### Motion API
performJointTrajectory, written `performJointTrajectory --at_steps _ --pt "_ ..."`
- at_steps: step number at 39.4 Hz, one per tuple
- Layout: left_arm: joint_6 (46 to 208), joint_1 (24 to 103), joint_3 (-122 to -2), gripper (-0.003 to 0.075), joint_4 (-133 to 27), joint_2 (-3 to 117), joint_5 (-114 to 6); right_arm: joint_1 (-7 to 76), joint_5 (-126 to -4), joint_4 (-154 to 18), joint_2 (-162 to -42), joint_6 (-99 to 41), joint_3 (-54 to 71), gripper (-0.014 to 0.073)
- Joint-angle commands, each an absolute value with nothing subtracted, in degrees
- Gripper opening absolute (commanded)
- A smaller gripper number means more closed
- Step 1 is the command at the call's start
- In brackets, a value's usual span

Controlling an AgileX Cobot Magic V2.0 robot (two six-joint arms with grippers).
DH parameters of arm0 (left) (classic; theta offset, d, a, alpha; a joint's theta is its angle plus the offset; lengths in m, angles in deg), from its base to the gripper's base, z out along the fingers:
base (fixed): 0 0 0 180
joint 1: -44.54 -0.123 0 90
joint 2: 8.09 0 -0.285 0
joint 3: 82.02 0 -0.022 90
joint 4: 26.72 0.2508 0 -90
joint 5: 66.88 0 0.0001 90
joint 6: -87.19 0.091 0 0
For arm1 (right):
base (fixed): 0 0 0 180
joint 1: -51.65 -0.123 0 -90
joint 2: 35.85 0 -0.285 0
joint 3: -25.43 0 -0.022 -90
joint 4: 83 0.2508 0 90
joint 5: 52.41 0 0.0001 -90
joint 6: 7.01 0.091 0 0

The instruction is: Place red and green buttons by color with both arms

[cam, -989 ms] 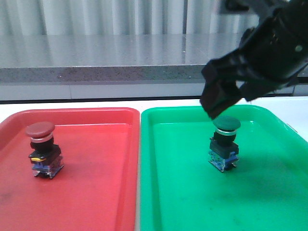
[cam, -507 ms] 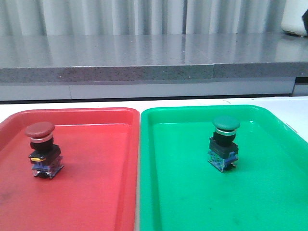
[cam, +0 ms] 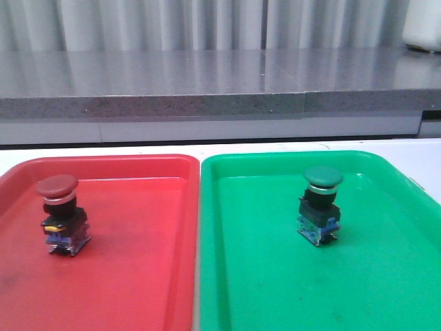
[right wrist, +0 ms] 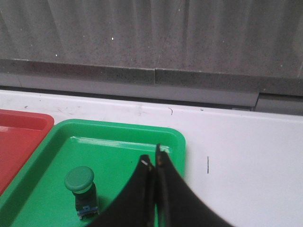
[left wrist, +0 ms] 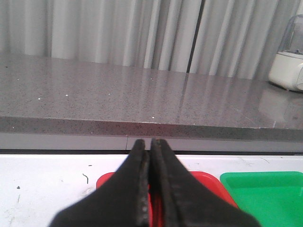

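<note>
Red button (cam: 60, 214) stands upright in the red tray (cam: 148, 276), toward that tray's left side; green button (cam: 320, 205) stands upright in the green tray (cam: 386, 276), a bit toward the far half. Caps up, blue bases down, each colour in the matching tray. The two trays sit side by side, rims touching or nearly so, on the white worktop (right wrist: 246, 142), red toward the left edge, green toward the right, both running off the near edge of the front view. Nothing else is in either tray. Neither arm shows in the front view. Left gripper (left wrist: 150, 156) has its fingers pressed together with nothing between them, held high and well short of the far rim of the red tray, well clear of the red button, which that camera doesn't show. Right gripper (right wrist: 152, 168) is likewise closed and empty, held high and well short of the green tray's far right corner, apart from the green button. My read: sorting looks done and this is the retreat/park step. Next move calls for nothing on the parts, just keeping both arms clear of the trays so the buttons don't get knocked over; they are top-heavy on small bases, so a brush from a finger would probably tip one. Grey counter (cam: 207, 83) behind the far edge is not involved.
</note>
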State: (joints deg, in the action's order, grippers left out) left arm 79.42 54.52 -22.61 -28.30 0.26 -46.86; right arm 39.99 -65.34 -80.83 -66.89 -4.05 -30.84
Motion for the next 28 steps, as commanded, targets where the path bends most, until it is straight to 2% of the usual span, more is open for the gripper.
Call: performJointTrajectory --at_steps 1,9,28 --pt "79.0 54.6 -24.2 -0.0020 -28.8 0.9 -51.6 40.4 -60.4 -81.5 -60.9 -4.2 -31.9 -0.0124" --pt "79.0 54.6 -24.2 -0.0020 -28.8 0.9 -51.6 40.4 -59.5 -81.5 -53.5 -4.2 -33.3 -0.0124" --pt "79.0 54.6 -24.2 -0.0020 -28.8 0.9 -51.6 40.4 -59.5 -81.5 -53.2 -4.2 -33.3 -0.0124"
